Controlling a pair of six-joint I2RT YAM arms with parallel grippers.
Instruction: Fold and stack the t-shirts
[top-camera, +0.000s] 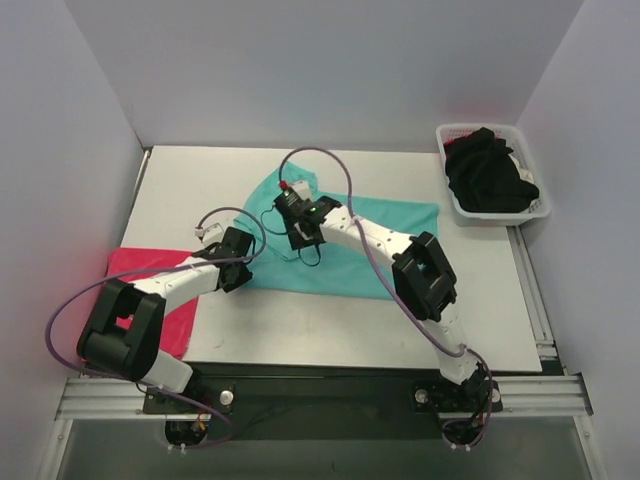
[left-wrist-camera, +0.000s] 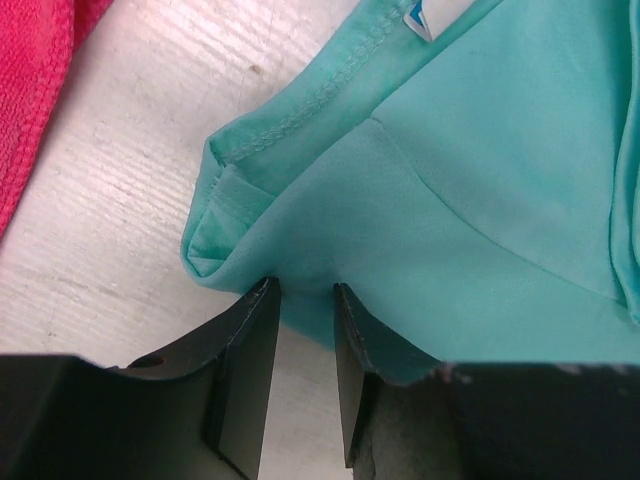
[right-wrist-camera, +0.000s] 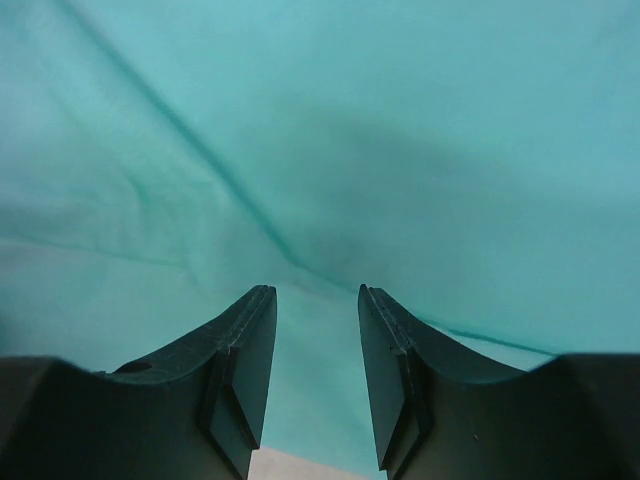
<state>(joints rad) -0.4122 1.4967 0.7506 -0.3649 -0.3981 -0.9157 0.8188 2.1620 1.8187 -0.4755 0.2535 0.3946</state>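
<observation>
— What is seen at the left side?
— A pinkish-red t-shirt (top-camera: 150, 278) is spread at the left edge of the tabletop (top-camera: 330, 330). It is partly covered by the left arm.

— And the left claw (left-wrist-camera: 305, 290)?
— It is held low at the left border of the teal-green t-shirt (top-camera: 390, 240), near a folded corner with a stitched hem. Its fingers (left-wrist-camera: 250, 340) are kept a little apart, with only a narrow gap. The edge of the cloth is met at the tips, and lower in the gap the bare tabletop is seen. No clamping of the cloth can be made out.

— Where is the teal-green t-shirt placed?
— It is spread in the middle of the tabletop, with some wrinkles, just beside the pinkish-red one. A strip of bare tabletop is left between them.

— And the right claw (right-wrist-camera: 315, 290)?
— It is lowered over the same shirt, just left of its middle. Its two fingers (right-wrist-camera: 245, 340) are held clearly apart, and nothing is gripped. Almost only teal cloth is seen under them.

— What is found at the right?
— Black t-shirts (top-camera: 487, 175) are heaped in a white basket (top-camera: 540, 208) at the far right corner, well apart from both claws.
</observation>
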